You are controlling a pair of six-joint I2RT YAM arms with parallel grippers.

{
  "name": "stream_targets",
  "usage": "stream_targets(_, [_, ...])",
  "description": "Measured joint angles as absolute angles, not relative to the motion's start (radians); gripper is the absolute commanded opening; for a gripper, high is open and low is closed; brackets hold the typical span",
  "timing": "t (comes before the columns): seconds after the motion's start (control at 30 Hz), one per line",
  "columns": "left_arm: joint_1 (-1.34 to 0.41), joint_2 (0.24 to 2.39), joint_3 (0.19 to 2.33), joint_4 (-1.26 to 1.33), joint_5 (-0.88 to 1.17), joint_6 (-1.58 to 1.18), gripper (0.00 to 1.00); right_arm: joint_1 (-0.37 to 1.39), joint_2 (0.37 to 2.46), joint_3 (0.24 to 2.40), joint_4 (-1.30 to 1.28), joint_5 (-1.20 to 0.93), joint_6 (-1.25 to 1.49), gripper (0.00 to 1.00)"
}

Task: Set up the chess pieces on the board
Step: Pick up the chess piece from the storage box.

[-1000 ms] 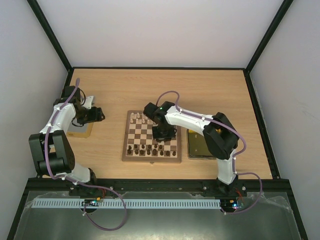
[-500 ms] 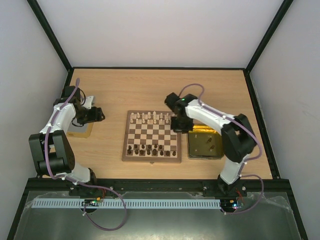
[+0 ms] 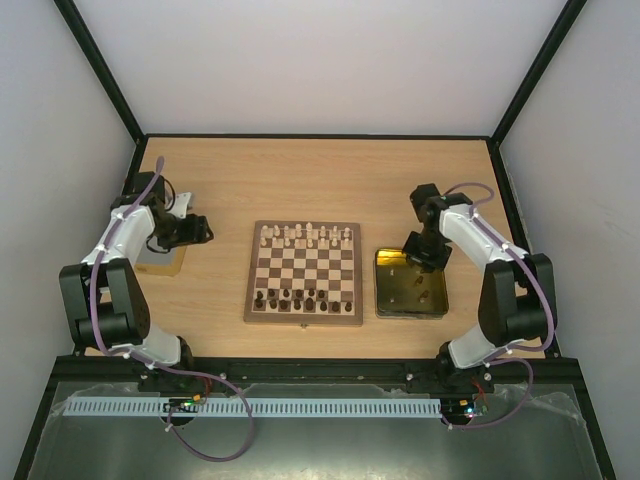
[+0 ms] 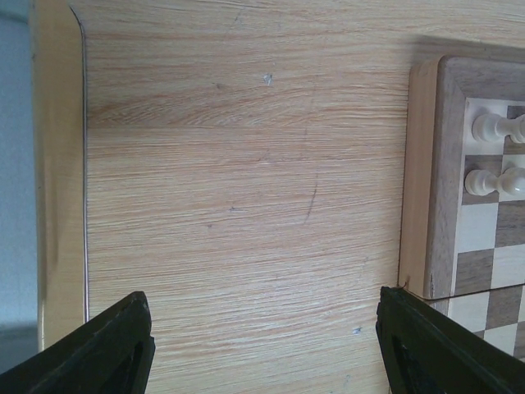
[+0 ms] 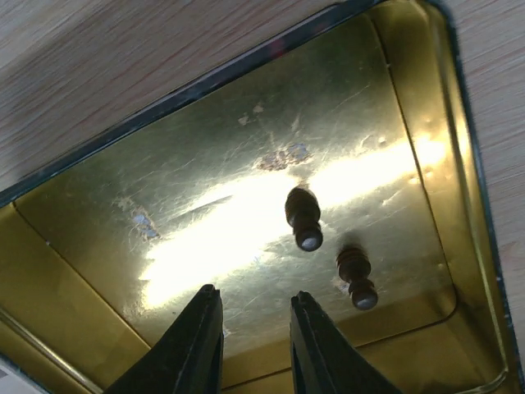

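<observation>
Setup looks nearly done: the board (image 3: 305, 272), mid-frame, carries cream chess pieces (image 3: 305, 236) above, dark below. Two dark pieces (image 5: 303, 215) lie in the gold tray (image 5: 123, 238) under my right gripper (image 5: 254, 294), jaws narrow and empty; my left gripper (image 4: 262, 312) gapes wide.

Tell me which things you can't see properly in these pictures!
- Top view: the chess pieces on the board are too small to tell pawn from knight.
- Left wrist view: the right edge cuts off most of the board, leaving only a few pale pieces.
- Right wrist view: the right gripper covers the near part of the gold tray.
</observation>
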State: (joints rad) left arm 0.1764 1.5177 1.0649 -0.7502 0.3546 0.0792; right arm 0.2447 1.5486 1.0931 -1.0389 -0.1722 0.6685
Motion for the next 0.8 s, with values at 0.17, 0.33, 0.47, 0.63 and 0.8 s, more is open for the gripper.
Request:
stream_targets(0.17, [0.171,1.518,1.065,-0.75,0.354,0.079,0.74,0.185,1.549,1.072,-1.007,-0.219,0.66,0.22])
stream_targets(0.33, [0.168,1.518,1.065,-0.75,0.354,0.079,0.74,0.155,1.551,1.028,-0.973,-0.262,0.658,0.22])
stream_targets(0.47, [0.167,1.518,1.065,-0.75,0.352,0.079,0.74,0.14,1.551,1.006,-0.955,-0.268,0.658,0.22])
stream_targets(0.63, [0.167,1.52,1.065,-0.75,0.35,0.079,0.74,0.13,1.551,0.979,-0.95,-0.269,0.658,0.22])
stream_targets(0.8, [0.167,1.53,1.065,-0.75,0.35,0.08,0.74,0.123,1.551,0.969,-0.947,-0.267,0.658,0.22])
